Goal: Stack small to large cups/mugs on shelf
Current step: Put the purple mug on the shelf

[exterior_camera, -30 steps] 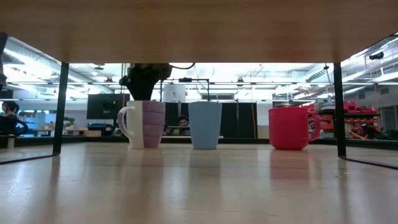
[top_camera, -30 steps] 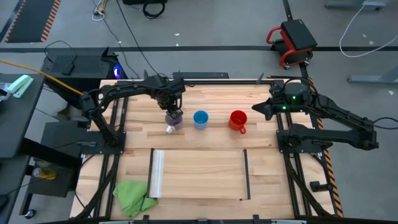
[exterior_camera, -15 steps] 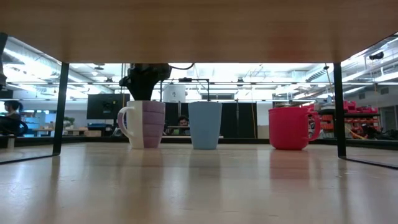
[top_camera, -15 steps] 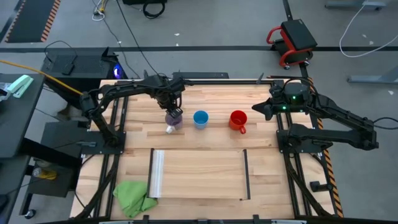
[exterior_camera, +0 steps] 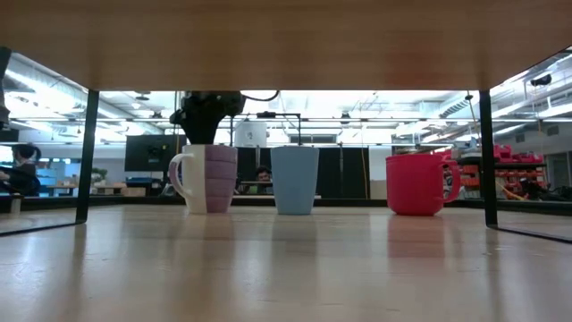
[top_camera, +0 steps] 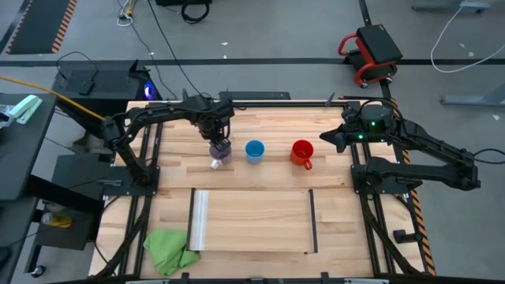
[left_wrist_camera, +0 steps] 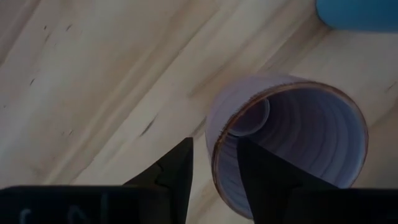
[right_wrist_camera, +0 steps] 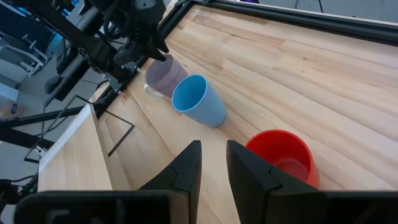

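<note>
The pale purple mug (top_camera: 220,152) stands upright on the tabletop, its white handle (exterior_camera: 179,175) toward the near side. To its right, in a row, stand the bright blue mug (top_camera: 254,150) and the red mug (top_camera: 301,151), both upright and untouched. My left gripper (top_camera: 220,143) is right above the purple mug, part open. My right gripper (top_camera: 327,138) waits near the table's right edge, part open, beyond the red mug. The light-wood shelf (top_camera: 252,221) stands nearer the front edge, with nothing on top. My left gripper is part open around the purple mug's wall at the rim (left_wrist_camera: 212,163), on the side away from the blue mug, with one finger (left_wrist_camera: 255,171) inside the mug and one (left_wrist_camera: 179,171) outside. The fingers come from above, pointing down. The mug stands upright with its base on the table (exterior_camera: 207,211).
A crumpled green cloth (top_camera: 170,251) lies at the near left corner, beside the shelf's silvery metal strip (top_camera: 200,219). In the low view the shelf's underside (exterior_camera: 286,45) spans the top, with a dark leg (exterior_camera: 88,152) on each side. Bare tabletop (top_camera: 260,177) lies between mugs and shelf.
</note>
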Robot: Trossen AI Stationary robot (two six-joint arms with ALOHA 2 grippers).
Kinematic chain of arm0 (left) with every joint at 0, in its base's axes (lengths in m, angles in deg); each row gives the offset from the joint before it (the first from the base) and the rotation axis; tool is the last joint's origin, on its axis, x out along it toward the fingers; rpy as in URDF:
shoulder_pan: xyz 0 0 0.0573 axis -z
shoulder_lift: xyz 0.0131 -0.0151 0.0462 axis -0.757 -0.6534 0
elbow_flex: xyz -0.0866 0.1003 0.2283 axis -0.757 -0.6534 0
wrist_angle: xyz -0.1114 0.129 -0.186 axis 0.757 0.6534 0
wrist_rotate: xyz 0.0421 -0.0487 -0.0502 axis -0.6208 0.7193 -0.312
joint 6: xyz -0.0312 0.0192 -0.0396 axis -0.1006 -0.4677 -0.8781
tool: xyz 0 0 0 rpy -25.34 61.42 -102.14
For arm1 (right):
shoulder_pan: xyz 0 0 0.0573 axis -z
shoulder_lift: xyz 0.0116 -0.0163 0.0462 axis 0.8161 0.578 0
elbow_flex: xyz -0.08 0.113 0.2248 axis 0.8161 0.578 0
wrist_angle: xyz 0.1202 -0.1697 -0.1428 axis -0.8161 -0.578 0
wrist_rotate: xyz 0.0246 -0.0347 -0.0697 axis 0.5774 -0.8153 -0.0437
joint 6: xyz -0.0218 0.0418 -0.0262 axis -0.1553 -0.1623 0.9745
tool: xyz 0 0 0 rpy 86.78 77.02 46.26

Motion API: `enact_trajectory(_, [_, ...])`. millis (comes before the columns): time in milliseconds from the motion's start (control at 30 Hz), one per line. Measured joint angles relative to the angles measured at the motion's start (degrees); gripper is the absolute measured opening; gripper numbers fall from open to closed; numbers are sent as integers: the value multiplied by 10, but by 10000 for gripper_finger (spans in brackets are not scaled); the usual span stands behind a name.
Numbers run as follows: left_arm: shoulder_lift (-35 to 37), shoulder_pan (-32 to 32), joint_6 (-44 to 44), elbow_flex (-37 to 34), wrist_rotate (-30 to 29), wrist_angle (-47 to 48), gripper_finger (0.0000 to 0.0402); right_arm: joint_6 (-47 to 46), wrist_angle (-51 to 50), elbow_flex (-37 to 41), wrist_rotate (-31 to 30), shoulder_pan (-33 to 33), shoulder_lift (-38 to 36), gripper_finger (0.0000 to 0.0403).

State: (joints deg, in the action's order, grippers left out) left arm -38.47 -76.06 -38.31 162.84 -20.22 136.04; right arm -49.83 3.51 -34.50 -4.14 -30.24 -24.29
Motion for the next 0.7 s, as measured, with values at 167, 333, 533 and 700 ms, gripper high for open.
enact_trajectory(167, [-20,1,0,0,0,9,140,0,0,0,0,0,0,83])
enact_trajectory(333, [-29,0,-15,0,1,3,138,0,0,0,0,0,0,83])
enact_trajectory(533, [-29,0,-15,0,1,1,125,0,0,0,0,0,0,83])
enact_trajectory(700, [-29,0,-15,0,0,-5,115,0,0,0,0,0,0,83])
